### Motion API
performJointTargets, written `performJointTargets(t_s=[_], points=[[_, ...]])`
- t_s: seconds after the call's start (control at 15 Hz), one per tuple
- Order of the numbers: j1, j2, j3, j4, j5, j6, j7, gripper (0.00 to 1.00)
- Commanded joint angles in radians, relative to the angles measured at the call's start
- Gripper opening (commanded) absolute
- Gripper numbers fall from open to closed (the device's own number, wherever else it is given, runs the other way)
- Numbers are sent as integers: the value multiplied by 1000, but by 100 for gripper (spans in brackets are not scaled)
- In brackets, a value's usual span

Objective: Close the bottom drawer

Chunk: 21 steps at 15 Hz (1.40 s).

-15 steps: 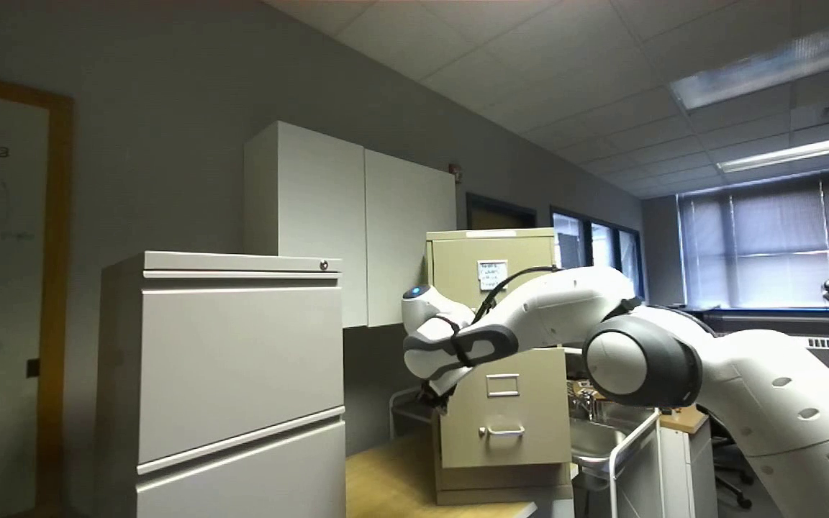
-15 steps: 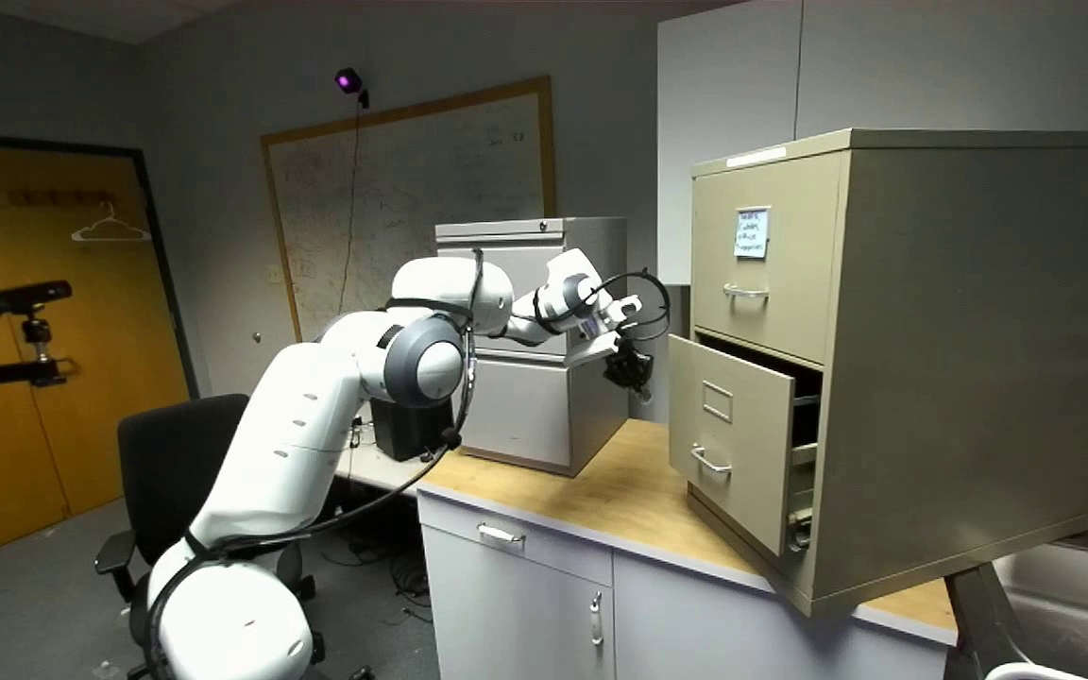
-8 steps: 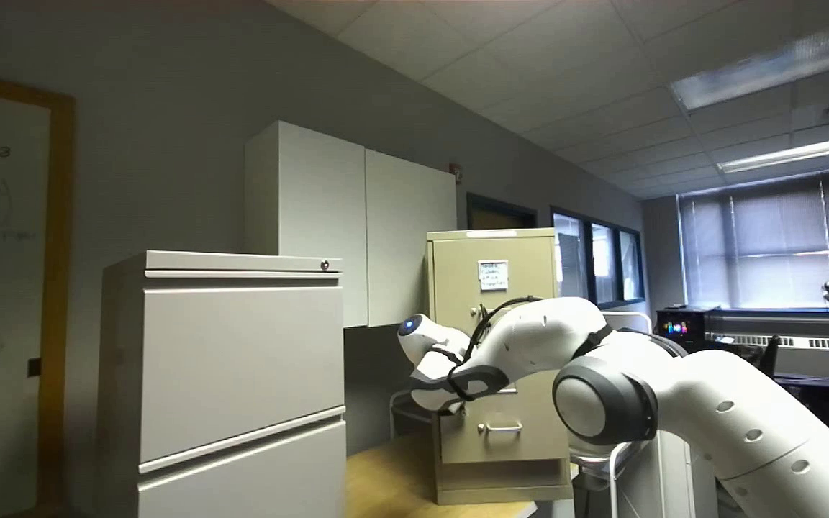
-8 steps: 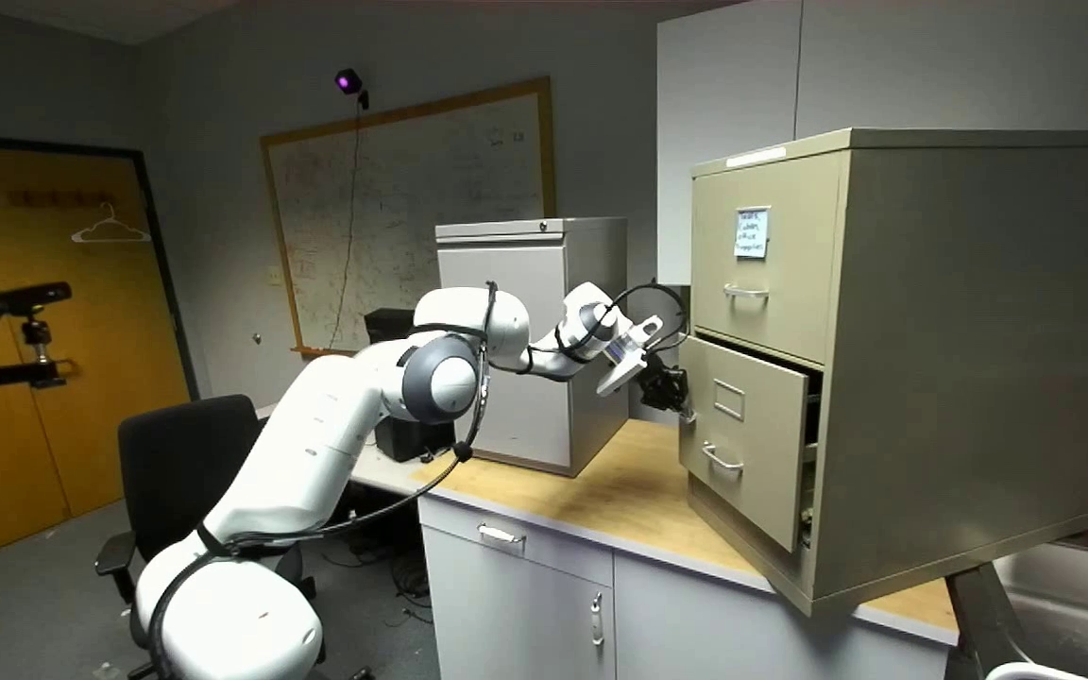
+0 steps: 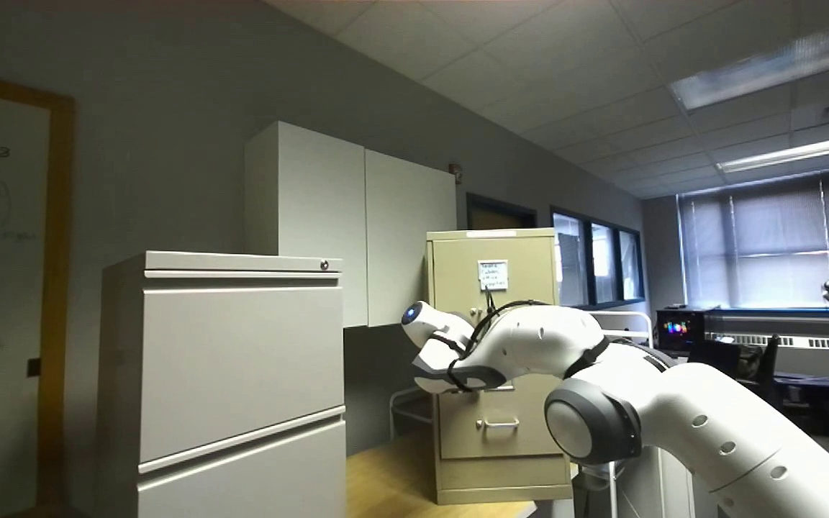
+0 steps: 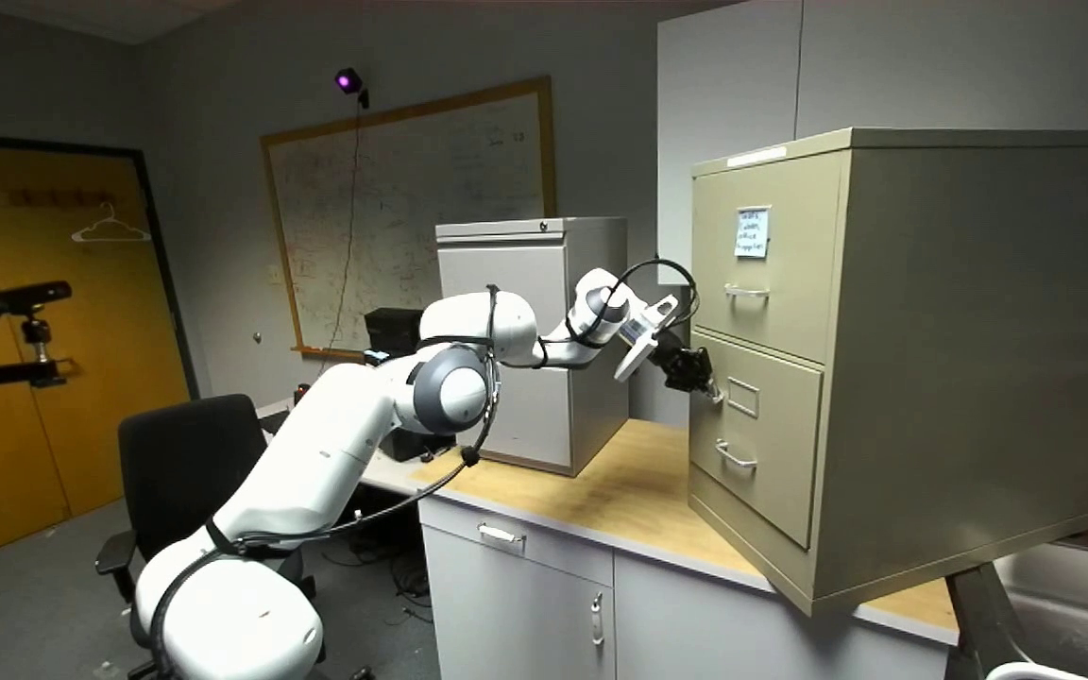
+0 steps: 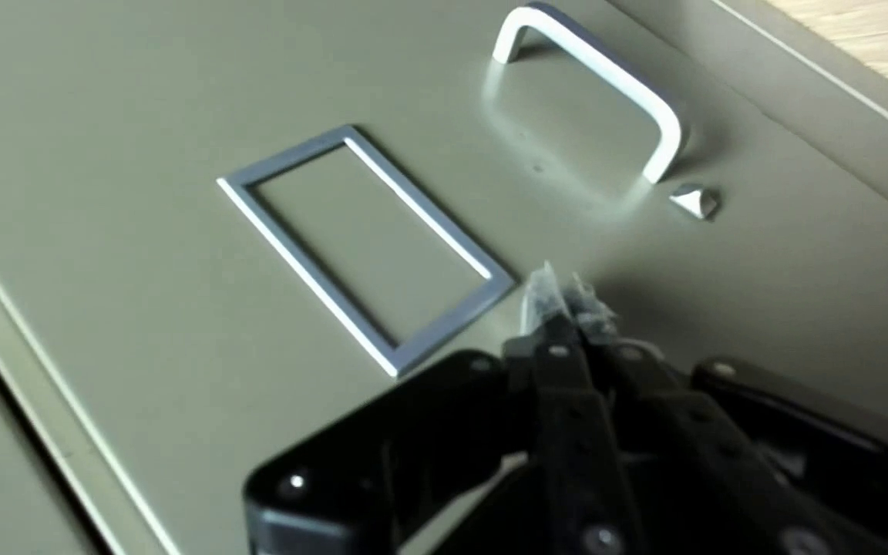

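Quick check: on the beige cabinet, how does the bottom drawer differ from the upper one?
The upper drawer bears a written note; the bottom drawer has a bare label frame. The gripper is at the bottom drawer's front, away from the upper drawer. Both are beige and look shut.

bottom drawer [image 6: 771,444]: smooth metal, soft sheen | handle [image 7: 598,63]: glossy metal | countertop [image 6: 615,501]: wood-look
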Motion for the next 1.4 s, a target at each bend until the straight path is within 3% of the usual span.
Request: performJointTargets(t_s=[0.0, 0.4, 1.07, 1.33], points=[[-41, 111, -49, 224, -29, 2, 2, 0], [-71, 173, -40, 361, 13, -86, -29, 0], [-82, 167, -35, 399, 39, -142, 65, 0], [-112, 109, 32, 402, 186, -196, 65, 2]])
